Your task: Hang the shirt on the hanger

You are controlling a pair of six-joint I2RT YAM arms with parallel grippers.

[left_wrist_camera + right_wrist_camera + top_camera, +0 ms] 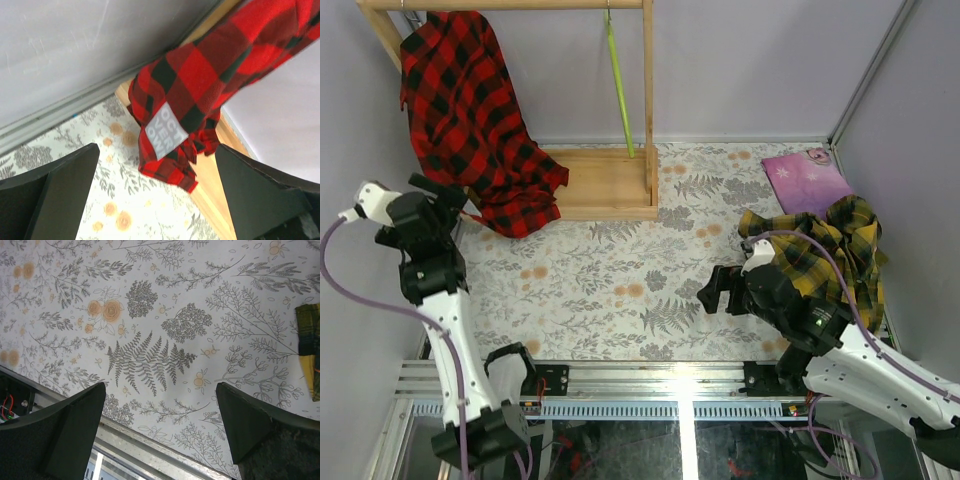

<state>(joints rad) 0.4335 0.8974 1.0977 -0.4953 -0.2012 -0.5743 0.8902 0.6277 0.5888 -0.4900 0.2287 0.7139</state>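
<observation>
Shirt (470,120): hangs from wooden rack (648,100) far left, hem slumped on base; hanger hidden, if under it.
Left gripper (440,192): spread, empty, aimed at hem.
Right gripper (718,290): spread, empty, idle.

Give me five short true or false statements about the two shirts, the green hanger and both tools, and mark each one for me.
1. The red-and-black shirt hangs from the wooden rack. True.
2. The left tool is shut on that shirt. False: it is open and empty, apart from the shirt.
3. The lime-green hanger lies flat on the table. False: it hangs from the rack's top rail.
4. The yellow-and-dark shirt lies crumpled at the table's right side. True.
5. The right tool grips the yellow-and-dark shirt. False: it is open over the bare floral tablecloth.
</observation>
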